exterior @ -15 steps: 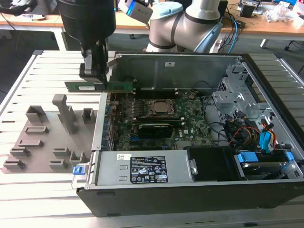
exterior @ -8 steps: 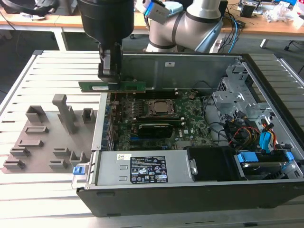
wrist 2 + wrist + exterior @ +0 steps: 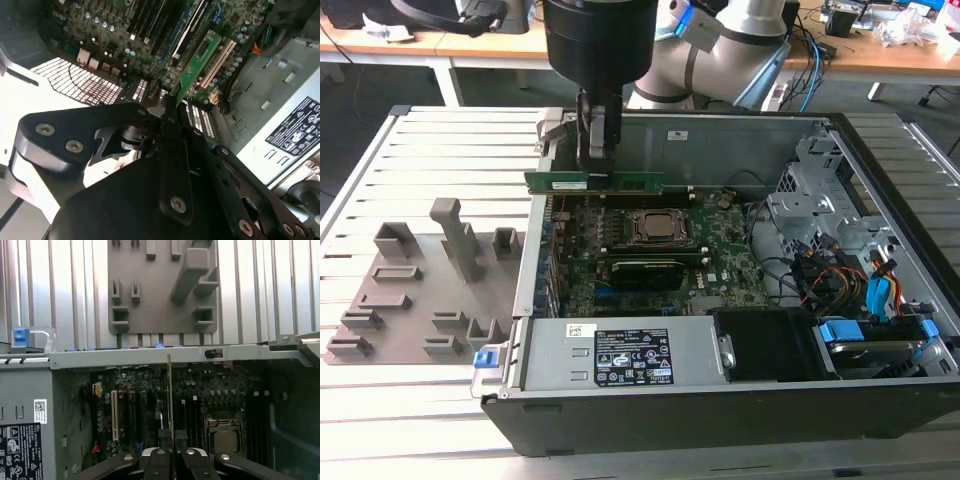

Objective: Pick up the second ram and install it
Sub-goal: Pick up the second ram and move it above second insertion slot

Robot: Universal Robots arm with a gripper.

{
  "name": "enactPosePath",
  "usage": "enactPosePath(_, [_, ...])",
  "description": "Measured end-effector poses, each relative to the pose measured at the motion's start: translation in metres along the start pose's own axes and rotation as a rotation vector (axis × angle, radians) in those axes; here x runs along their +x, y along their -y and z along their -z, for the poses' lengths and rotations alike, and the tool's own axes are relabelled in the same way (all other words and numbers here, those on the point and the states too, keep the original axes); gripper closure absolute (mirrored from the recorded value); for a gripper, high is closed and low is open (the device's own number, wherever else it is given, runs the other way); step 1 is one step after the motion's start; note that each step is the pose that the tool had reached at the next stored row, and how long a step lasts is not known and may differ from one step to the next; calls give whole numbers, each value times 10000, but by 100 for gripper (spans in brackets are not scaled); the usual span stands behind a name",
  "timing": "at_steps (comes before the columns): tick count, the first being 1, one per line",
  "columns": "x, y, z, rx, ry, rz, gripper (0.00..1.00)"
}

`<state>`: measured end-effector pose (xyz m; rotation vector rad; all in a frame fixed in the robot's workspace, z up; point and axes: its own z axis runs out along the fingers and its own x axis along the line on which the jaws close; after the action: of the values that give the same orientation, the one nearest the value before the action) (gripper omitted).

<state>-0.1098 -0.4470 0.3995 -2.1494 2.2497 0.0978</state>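
The second ram (image 3: 632, 183) is clamped in the gripper (image 3: 597, 163) above the motherboard (image 3: 728, 266).

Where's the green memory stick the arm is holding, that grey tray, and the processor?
second ram (image 3: 640, 183), exterior view, green board near one end.
grey holder tray (image 3: 426, 296), exterior view, bare flat base.
CPU socket (image 3: 660, 228), exterior view, middle of its lid.

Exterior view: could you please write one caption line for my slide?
The gripper holds the second ram on edge over the open computer case, beside the grey holder tray.
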Motion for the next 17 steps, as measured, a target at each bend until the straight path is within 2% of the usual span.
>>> enactPosePath(5, [-22,187,-1,0,0,0,86])
enactPosePath(7, [-48,315,-8,-2,-1,0,86])
enactPosePath(10, [-109,386,-26,-3,-1,-1,86])
enactPosePath(13, [-224,482,-44,-3,0,-1,86])
enactPosePath(17, [-299,581,-52,-6,-2,-1,86])
